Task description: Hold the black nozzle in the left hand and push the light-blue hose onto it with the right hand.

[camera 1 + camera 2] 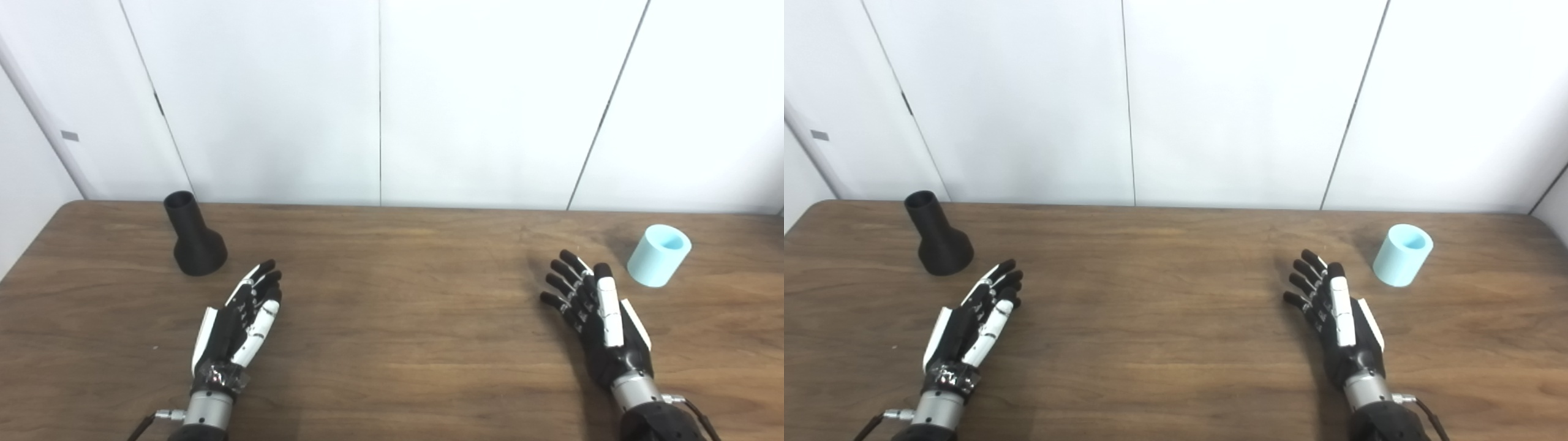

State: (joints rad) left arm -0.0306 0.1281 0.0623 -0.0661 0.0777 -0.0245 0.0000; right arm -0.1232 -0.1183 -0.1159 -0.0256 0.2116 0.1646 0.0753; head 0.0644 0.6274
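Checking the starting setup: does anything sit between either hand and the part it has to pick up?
Nothing visible does. Bare table separates the left hand from the black nozzle, and the right hand from the light-blue hose.

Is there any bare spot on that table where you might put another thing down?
Yes, plenty. The widest bare patch of the table lies between the left hand and the right hand, back to the wall. It is tight only at the far corners: the black nozzle stands just beyond the left hand, and the light-blue hose beside the right.
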